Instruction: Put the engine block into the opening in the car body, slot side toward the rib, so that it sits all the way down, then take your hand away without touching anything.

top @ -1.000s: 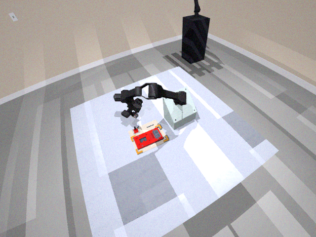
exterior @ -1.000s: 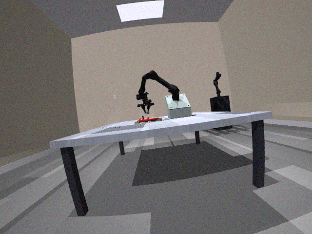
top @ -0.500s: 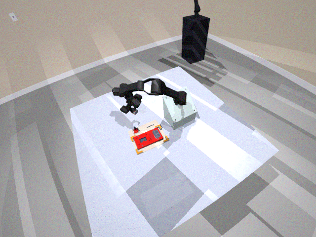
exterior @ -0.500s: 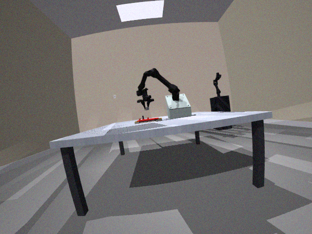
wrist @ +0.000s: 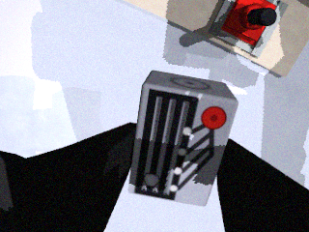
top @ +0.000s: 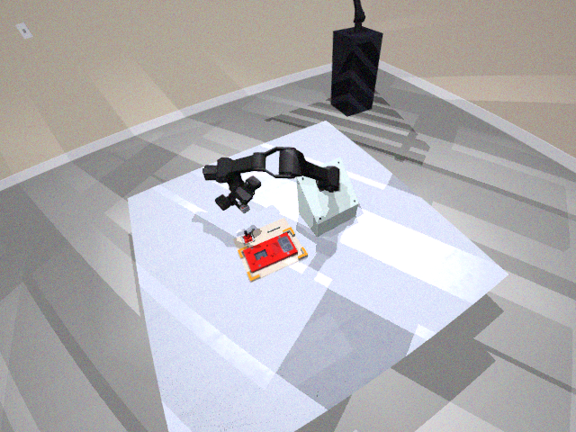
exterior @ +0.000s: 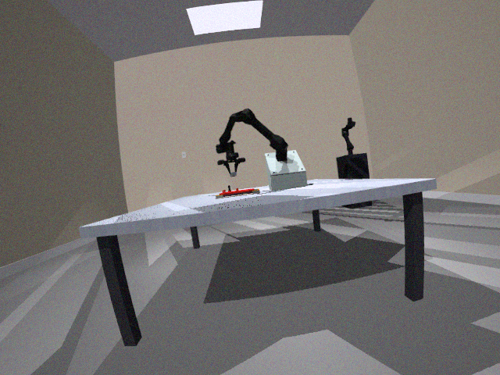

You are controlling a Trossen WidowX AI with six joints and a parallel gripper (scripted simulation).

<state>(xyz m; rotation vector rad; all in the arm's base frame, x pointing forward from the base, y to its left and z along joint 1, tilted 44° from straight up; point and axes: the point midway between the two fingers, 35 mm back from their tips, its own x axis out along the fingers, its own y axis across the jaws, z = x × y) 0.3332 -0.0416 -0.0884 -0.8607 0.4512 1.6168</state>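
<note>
My gripper (top: 242, 204) (exterior: 233, 171) (wrist: 178, 140) is shut on the grey engine block (top: 244, 208) (exterior: 233, 174) (wrist: 205, 145). It holds the block above the table, near the small red part. In the wrist view the block's dark slots are on the left, and a red disc is at upper right. The red car body (top: 274, 252) (exterior: 241, 191) lies flat on the beige board (top: 281, 224), in front of the gripper in the top view. A smaller dark opening (top: 260, 254) and a larger grey area (top: 285, 243) show in it. The rib cannot be made out. The car body is outside the wrist view.
A small red part (top: 247, 237) (wrist: 241, 26) with a black post (wrist: 263, 16) stands at the board's corner. Orange corner brackets (top: 253, 276) (top: 303, 253) surround the car body. The pale green base block (top: 335, 204) (exterior: 288, 180) stands beside the board, under the arm.
</note>
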